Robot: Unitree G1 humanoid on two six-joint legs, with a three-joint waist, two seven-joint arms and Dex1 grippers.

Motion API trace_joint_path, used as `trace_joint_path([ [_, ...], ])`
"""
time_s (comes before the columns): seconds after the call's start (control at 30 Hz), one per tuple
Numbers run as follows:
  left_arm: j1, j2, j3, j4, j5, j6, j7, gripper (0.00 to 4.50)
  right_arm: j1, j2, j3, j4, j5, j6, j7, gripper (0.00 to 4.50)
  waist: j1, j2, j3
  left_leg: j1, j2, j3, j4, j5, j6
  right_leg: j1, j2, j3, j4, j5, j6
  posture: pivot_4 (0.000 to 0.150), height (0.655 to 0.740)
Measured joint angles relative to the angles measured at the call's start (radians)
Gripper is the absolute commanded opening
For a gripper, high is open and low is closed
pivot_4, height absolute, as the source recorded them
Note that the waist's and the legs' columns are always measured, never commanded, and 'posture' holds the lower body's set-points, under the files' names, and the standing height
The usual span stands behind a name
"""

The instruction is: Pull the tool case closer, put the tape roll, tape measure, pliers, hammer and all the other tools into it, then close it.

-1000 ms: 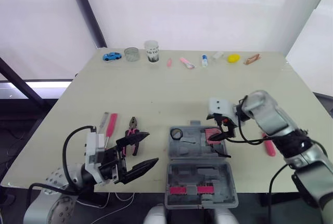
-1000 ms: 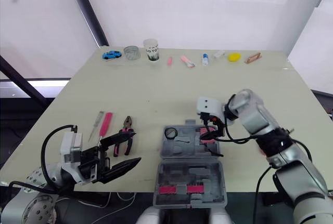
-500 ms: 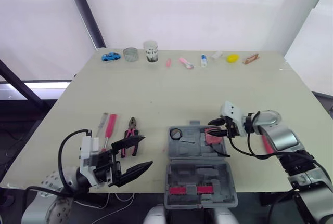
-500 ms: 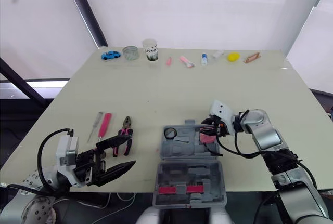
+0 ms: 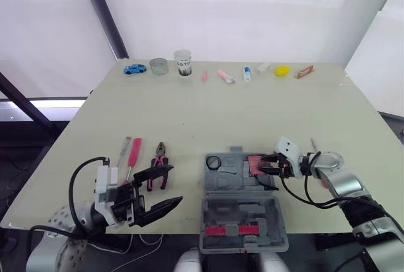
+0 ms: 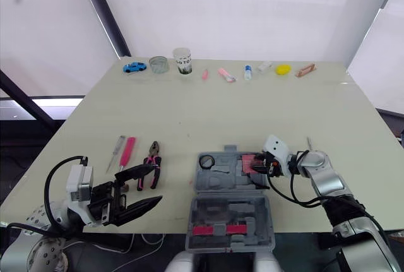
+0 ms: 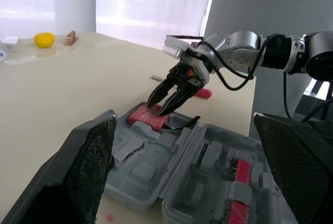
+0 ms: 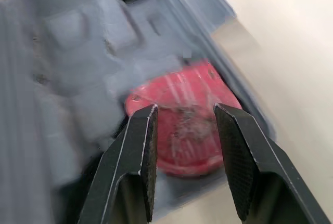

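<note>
Red tape measure (image 8: pixel 182 130) in tool case (image 5: pixel 227 178) | right pincer (image 7: pixel 157 105) part shut at it | left pincer (image 5: pixel 177 183) spread

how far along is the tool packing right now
Done: the tool case lies open near the table's front edge, with the tape roll and red tape measure inside. In hand: the right end effector is part shut at the tape measure. Left: pliers, screwdrivers, closing.

Right hand (image 7: pixel 154 109) hovers over, perhaps touching, tape measure (image 7: pixel 141 116).
</note>
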Motion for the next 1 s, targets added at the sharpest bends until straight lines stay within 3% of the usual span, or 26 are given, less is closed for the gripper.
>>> trace_joint_path([
  [0.23, -0.001, -0.023, -0.007, 0.019, 0.032, -0.006, 0.029, 4.5, 0.003, 0.032, 0.026, 0.078, -0.038, -0.064, -0.052, 1.8, -0.001, -0.011, -0.011, 0.017, 0.002, 0.0, -0.002, 0.0, 0.0, 0.014, -0.001, 0.001, -0.001, -0.001, -0.001, 0.15, 0.74],
  [0.4, -0.002, -0.083, -0.004, 0.058, 0.086, -0.026, 0.143, 4.5, 0.053, 0.092, -0.037, 0.103, 0.001, -0.124, -0.112, 1.8, -0.003, -0.017, -0.021, 0.02, 0.004, -0.003, -0.004, 0.0, 0.0, 0.015, -0.001, 0.003, -0.002, -0.001, -0.002, 0.15, 0.74],
  [0.57, 0.015, -0.114, 0.003, 0.067, 0.108, -0.021, 0.237, 4.5, 0.144, 0.134, -0.144, 0.09, 0.11, -0.199, -0.127, 1.8, -0.002, -0.011, -0.017, 0.016, 0.004, -0.002, -0.004, 0.0, 0.0, 0.012, -0.001, 0.004, -0.002, -0.001, -0.002, 0.15, 0.74],
  [0.77, 0.119, -0.129, 0.053, 0.067, 0.11, 0.001, 0.32, 4.5, 0.279, 0.066, -0.294, -0.049, 0.283, -0.174, -0.054, 1.8, 0.0, -0.004, -0.011, 0.011, 0.003, 0.0, -0.006, 0.0, 0.0, 0.007, -0.002, 0.005, -0.002, -0.001, -0.002, 0.15, 0.74],
  [1.0, 0.261, -0.195, 0.153, 0.066, 0.098, 0.001, 0.413, 4.5, 0.527, 0.016, -0.431, -0.15, 0.324, -0.237, -0.066, 1.8, 0.001, -0.004, -0.01, 0.011, 0.003, 0.001, -0.007, -0.001, 0.0, 0.007, -0.003, 0.006, -0.004, -0.002, -0.001, 0.15, 0.74],
])
